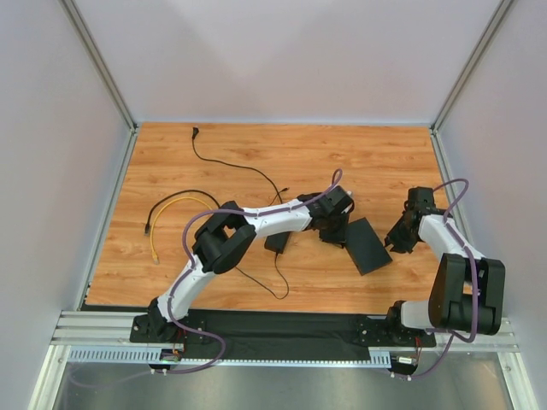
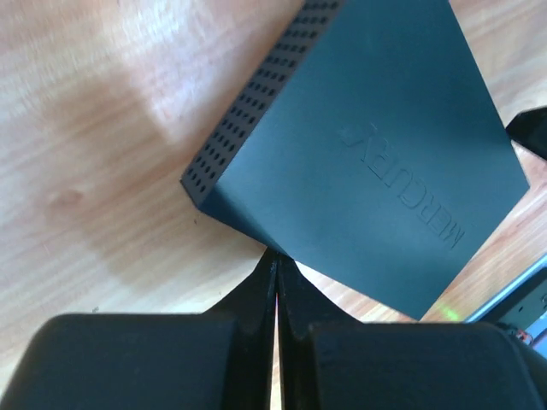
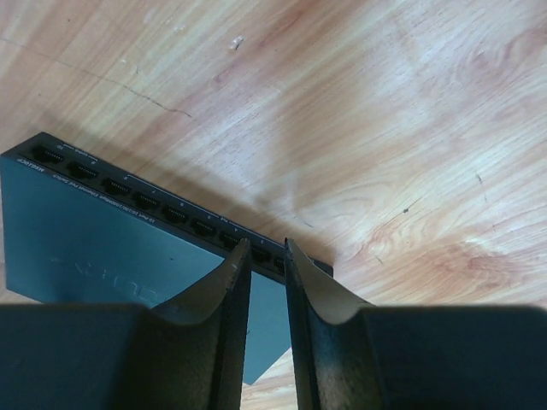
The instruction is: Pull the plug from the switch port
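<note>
The switch is a flat black box lying at an angle on the wooden table, right of centre. My left gripper is shut, and its joined tips are at the switch's near long edge with nothing between them. My right gripper stands over the opposite side. Its fingers are a narrow gap apart above the port edge of the switch, with nothing between them. The ports that show are empty. No plug shows in them.
A small black adapter brick with thin black cables lies left of the switch, under my left arm. A yellow cable and a dark cable curl at the far left. White walls enclose the table.
</note>
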{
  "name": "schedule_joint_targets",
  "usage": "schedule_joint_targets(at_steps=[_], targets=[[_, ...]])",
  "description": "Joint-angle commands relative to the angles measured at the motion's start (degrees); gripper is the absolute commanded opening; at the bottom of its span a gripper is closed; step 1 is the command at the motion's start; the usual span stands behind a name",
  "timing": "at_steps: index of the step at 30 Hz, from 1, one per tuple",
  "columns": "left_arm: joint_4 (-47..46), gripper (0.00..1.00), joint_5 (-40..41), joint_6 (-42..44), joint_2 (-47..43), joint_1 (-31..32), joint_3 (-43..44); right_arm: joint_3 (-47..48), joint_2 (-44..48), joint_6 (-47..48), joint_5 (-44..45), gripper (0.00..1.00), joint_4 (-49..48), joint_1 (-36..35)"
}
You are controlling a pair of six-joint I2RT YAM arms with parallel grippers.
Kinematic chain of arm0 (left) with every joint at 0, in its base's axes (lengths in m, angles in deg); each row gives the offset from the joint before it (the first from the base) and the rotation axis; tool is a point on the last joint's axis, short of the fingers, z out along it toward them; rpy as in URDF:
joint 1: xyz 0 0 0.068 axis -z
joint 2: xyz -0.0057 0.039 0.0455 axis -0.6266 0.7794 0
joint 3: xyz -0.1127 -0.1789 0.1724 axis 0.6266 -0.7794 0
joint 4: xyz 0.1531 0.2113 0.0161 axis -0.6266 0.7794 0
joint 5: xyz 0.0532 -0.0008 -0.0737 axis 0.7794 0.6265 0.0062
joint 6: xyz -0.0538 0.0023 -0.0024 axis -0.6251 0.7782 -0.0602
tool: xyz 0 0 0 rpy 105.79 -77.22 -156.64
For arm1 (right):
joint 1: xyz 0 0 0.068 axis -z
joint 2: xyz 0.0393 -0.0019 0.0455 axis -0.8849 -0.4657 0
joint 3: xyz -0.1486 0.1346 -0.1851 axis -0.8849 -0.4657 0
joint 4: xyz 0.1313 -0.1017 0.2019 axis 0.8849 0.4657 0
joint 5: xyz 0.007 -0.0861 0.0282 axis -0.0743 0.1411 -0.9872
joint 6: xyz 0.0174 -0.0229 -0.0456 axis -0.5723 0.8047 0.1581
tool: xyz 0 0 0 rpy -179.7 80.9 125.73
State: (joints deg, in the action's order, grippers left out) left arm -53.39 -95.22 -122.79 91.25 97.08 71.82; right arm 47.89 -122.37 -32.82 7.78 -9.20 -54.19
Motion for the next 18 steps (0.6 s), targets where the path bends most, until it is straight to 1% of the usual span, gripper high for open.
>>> schedule_joint_targets(at_steps=[1, 5, 7, 9, 11, 12, 15, 18], targets=[[0.3, 0.00, -0.1, 0.2, 1.3, -0.4, 3.3, -1.3, 0.9, 1.0, -1.6, 0.24, -2.9, 0.2], [0.3, 0.00, -1.4, 2.2, 3.2, -1.6, 6.8, -4.4, 3.3, -0.7, -6.4, 0.25, -3.9, 0.1], [0.6, 0.00, -3.6, 4.1, 5.5, -1.9, 11.0, -7.6, 6.0, -2.8, -9.7, 0.25, -5.2, -0.7], [-0.7, 0.00, -6.6, 4.6, 7.8, -2.0, 14.1, -9.9, 8.0, -4.3, -12.2, 0.25, -6.8, -1.1], [-2.2, 0.00, -11.6, 3.3, 9.8, -1.9, 15.8, -12.7, 10.7, -6.2, -14.6, 0.25, -7.5, -1.8], [-2.9, 0.00, -12.8, 2.9, 11.2, -1.9, 17.7, -13.4, 12.4, -6.7, -15.8, 0.25, -7.8, -1.8], [-2.4, 0.00, -13.8, 3.0, 12.4, -1.6, 20.3, -13.8, 14.8, -6.7, -15.2, 0.25, -5.8, -2.0], [-0.5, 0.00, -10.9, 4.5, 10.5, -2.0, 20.0, -12.1, 17.8, -5.8, -12.7, 0.25, -2.7, -2.0]])
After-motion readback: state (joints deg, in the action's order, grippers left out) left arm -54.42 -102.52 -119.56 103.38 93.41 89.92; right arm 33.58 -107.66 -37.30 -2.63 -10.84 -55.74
